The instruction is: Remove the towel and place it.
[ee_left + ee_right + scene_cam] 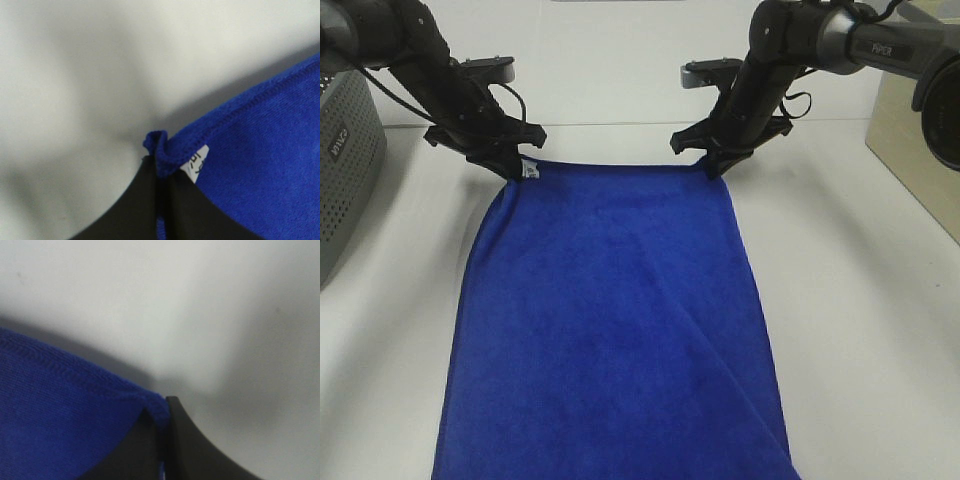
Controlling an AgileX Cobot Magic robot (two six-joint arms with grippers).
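At far left we see a grey perforated bin (345, 165). The left gripper (517, 170) is clamped on the towel's (610, 320) tagged far corner; the towel lies flat on the white table (860, 300). The right gripper (712, 165) pinches the other far corner.

High camera overlooks the towel (610, 320); both wrist cameras closely frame its far corners.

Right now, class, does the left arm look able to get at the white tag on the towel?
Probably yes: the left gripper is shut on the towel corner right beside the tag, with nothing between them.
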